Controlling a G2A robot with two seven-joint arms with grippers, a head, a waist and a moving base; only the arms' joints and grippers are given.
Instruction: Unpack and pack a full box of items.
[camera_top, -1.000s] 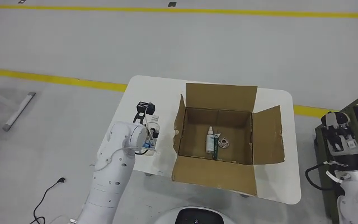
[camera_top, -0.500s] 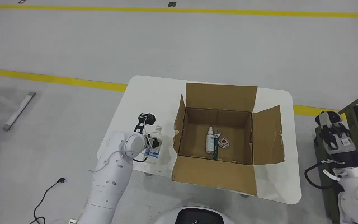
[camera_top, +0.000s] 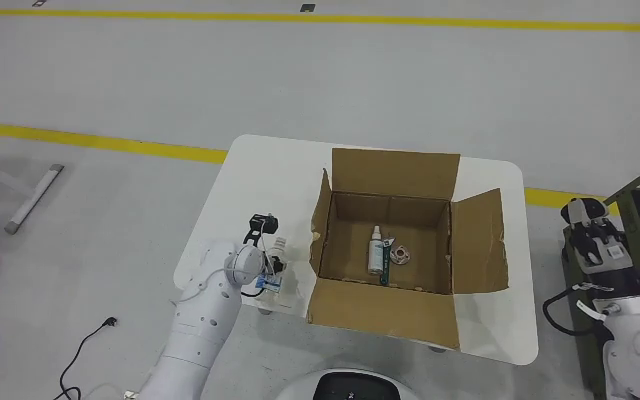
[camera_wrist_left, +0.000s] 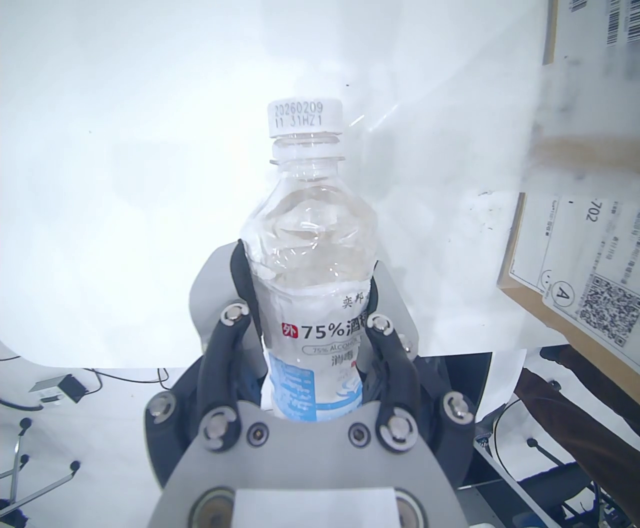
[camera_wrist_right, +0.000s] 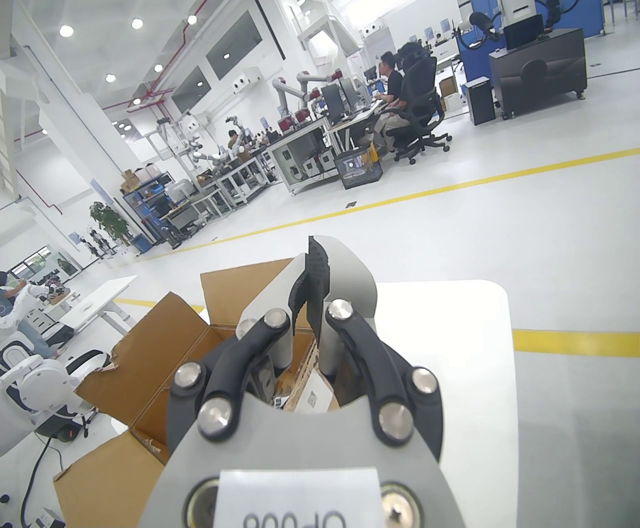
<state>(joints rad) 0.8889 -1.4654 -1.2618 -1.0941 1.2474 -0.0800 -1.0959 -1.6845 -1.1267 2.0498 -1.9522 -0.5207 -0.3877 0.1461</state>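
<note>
An open cardboard box (camera_top: 395, 160) sits mid-table, and its labelled side shows in the left wrist view (camera_wrist_left: 575, 280). My left gripper (camera_top: 268, 272) (camera_wrist_left: 307, 270) is shut on a clear plastic bottle (camera_top: 281, 256) (camera_wrist_left: 307, 235) with a white cap and a blue label. It holds the bottle over the table's front left part, just left of the box. My right gripper (camera_wrist_right: 315, 270) (camera_top: 590, 213) is shut on nothing and stays off the table's right side, facing the box (camera_wrist_right: 150, 340).
Inside the box lie a white spray bottle (camera_top: 376, 250) and a small ring-like item (camera_top: 400, 254). The white table (camera_top: 260, 170) has bare room left of the box. A dark cart (camera_top: 610, 290) stands at the right.
My left arm has carried the bottle toward the table's front edge, closer to the box's front left corner. The right arm has barely shifted.
</note>
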